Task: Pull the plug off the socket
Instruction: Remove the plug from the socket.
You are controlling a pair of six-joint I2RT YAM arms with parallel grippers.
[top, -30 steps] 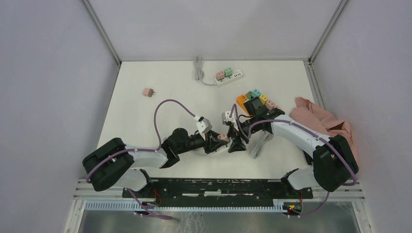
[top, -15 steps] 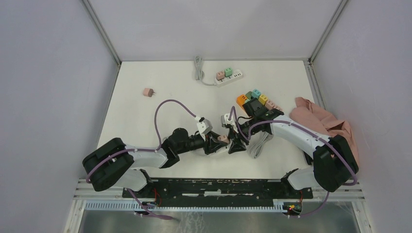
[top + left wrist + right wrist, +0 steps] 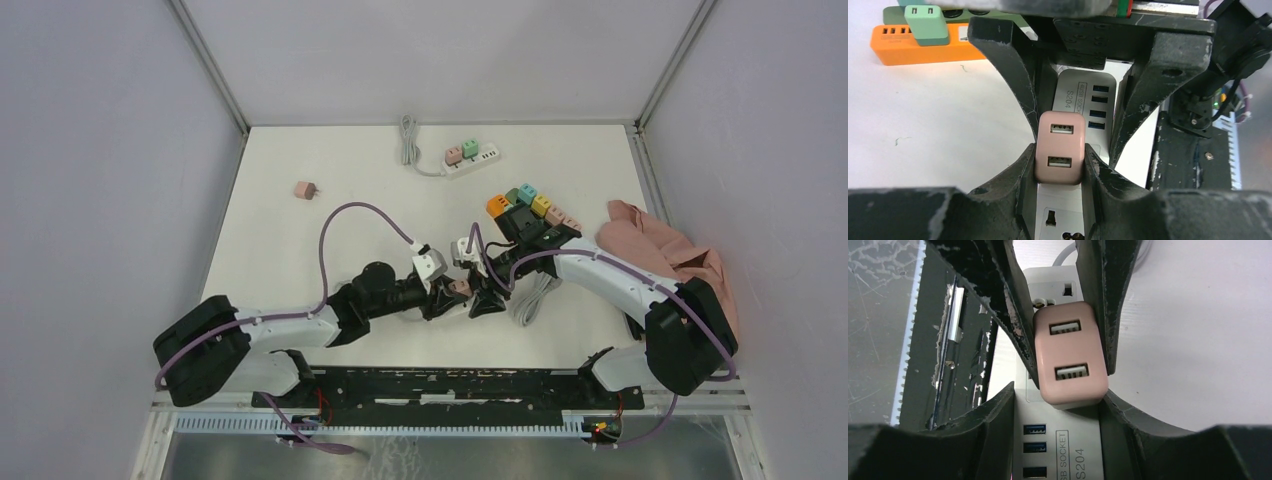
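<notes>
In the left wrist view the left gripper [image 3: 1060,167] is clenched on the flanks of the pink plug [image 3: 1060,147], which stands on the face of the white power strip [image 3: 1087,97]. In the right wrist view the right gripper [image 3: 1058,400] straddles the strip just beside the plug and appears to pinch its long edges, though contact is hard to confirm. In the top external view the strip is mostly hidden under both wrists. A good pull goes straight off the strip's face without rocking, while the right pins the strip down.
</notes>
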